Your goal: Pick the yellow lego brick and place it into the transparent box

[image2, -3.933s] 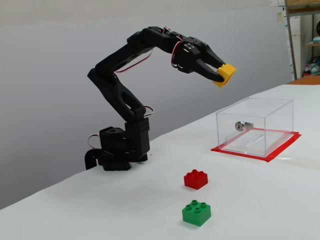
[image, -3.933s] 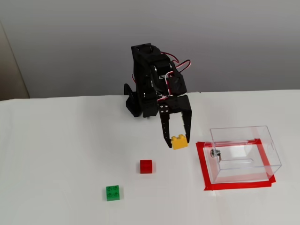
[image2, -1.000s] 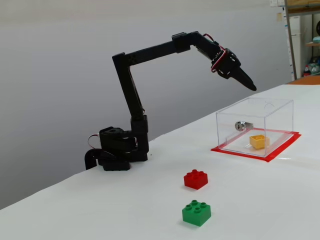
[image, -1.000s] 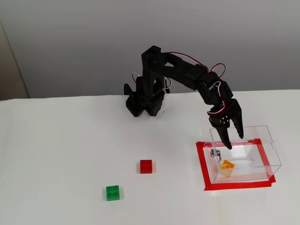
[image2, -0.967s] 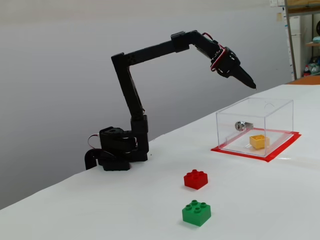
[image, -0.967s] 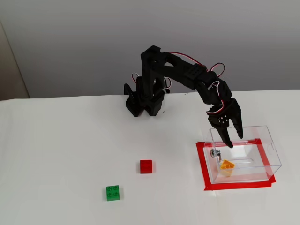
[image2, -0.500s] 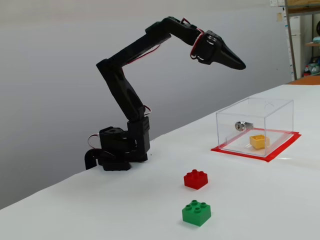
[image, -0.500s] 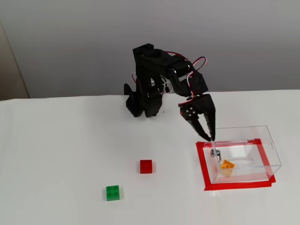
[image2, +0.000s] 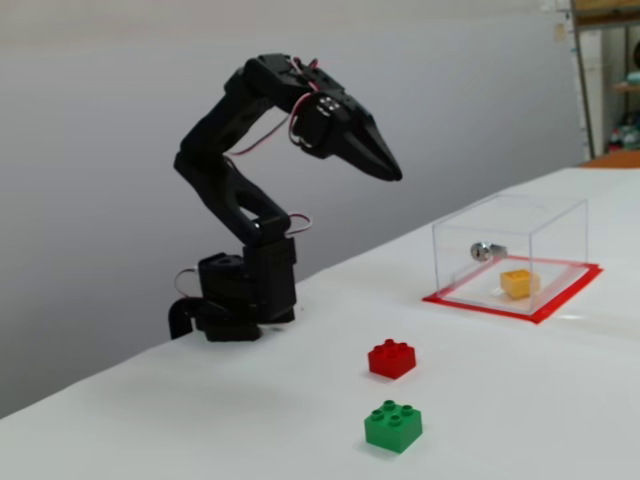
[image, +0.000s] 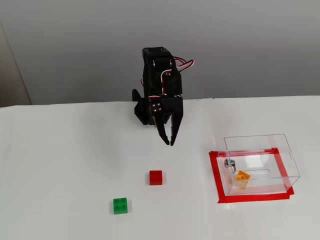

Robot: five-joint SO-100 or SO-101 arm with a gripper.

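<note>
The yellow lego brick (image: 242, 177) (image2: 516, 281) lies inside the transparent box (image: 280, 144) (image2: 458, 252), which stands on a red tape rectangle at the right in both fixed views. My black gripper (image: 168, 142) (image2: 393, 174) hangs in the air, away from the box and above the table between the arm's base and the red brick. Its fingers are together and hold nothing.
A red brick (image: 155, 177) (image2: 392, 358) and a green brick (image: 120, 205) (image2: 393, 426) sit on the white table in front of the arm's base (image: 143, 111) (image2: 235, 300). Red tape (image: 216, 175) (image2: 484, 306) frames the box. A grey wall is behind.
The arm has swung back from over the box toward its base, leftward in both views. The gripper's fingers have come together. The yellow brick stays in the box.
</note>
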